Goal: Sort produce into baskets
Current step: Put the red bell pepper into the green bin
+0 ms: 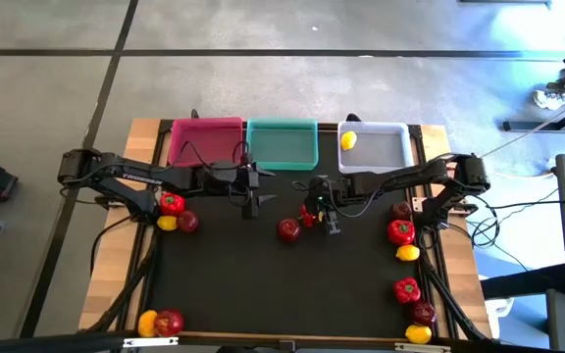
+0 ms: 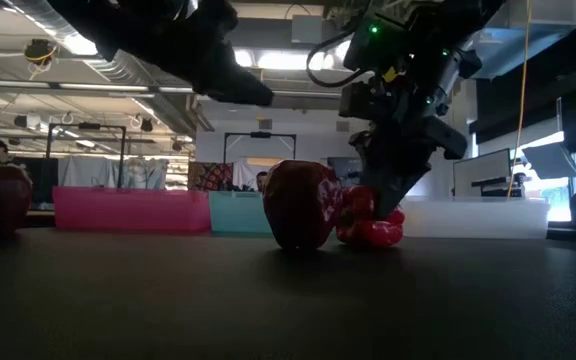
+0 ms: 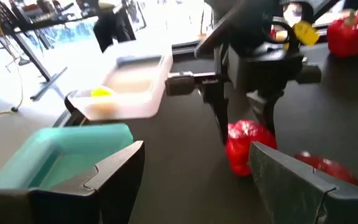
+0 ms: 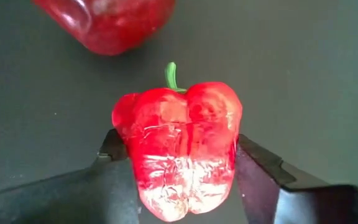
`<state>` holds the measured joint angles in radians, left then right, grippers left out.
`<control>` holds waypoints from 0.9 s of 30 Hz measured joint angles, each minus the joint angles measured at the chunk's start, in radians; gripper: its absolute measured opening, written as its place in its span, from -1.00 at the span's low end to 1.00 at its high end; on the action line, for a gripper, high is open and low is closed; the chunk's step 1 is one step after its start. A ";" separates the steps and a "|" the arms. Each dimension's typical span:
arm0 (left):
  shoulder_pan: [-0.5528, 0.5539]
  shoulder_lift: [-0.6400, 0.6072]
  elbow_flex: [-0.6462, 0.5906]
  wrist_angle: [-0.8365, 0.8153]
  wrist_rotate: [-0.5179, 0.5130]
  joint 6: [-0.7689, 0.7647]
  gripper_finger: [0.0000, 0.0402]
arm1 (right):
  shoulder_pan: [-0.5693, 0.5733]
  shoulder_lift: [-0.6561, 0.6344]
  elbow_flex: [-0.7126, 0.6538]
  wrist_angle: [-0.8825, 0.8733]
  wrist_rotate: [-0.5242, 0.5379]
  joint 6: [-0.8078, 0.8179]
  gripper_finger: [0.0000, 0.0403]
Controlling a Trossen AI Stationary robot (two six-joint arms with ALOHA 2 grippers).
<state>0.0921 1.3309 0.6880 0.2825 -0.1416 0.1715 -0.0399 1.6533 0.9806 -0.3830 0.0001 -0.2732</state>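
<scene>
Right gripper [image 4: 182, 168]: fingers clamped on the bell pepper [image 4: 178, 146]; low on the dark table [image 1: 263, 284], mid-table
Apple [image 1: 288, 229]: just beside the pepper
Left gripper [image 1: 253, 204]: fingers apart, empty; near the teal basket [image 1: 282, 144]

A lab or workshop: concrete floor [image 1: 263, 88], ceiling strip lights [image 2: 78, 45], metal racks [image 2: 98, 150].
</scene>
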 joint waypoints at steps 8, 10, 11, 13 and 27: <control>0.016 -0.008 0.000 0.002 0.000 -0.020 0.42 | -0.026 -0.139 0.000 -0.002 0.091 0.007 -0.32; 0.026 -0.008 0.000 0.002 0.000 -0.053 0.42 | -0.051 -0.168 0.001 0.013 0.094 0.020 -0.32; 0.030 -0.008 0.000 0.003 0.000 -0.070 0.42 | -0.063 -0.178 0.001 0.024 0.087 0.030 -0.32; 0.037 -0.008 0.000 0.006 0.000 -0.103 0.42 | -0.093 -0.193 0.001 0.058 0.060 0.041 -0.32; 0.171 -0.006 -0.031 0.111 0.036 -0.103 0.42 | -0.322 -0.188 0.001 0.378 -0.177 0.086 -0.31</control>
<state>0.2631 1.3250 0.6571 0.3935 -0.1057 0.0686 -0.3621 1.4656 0.9817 -0.0047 -0.1770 -0.1872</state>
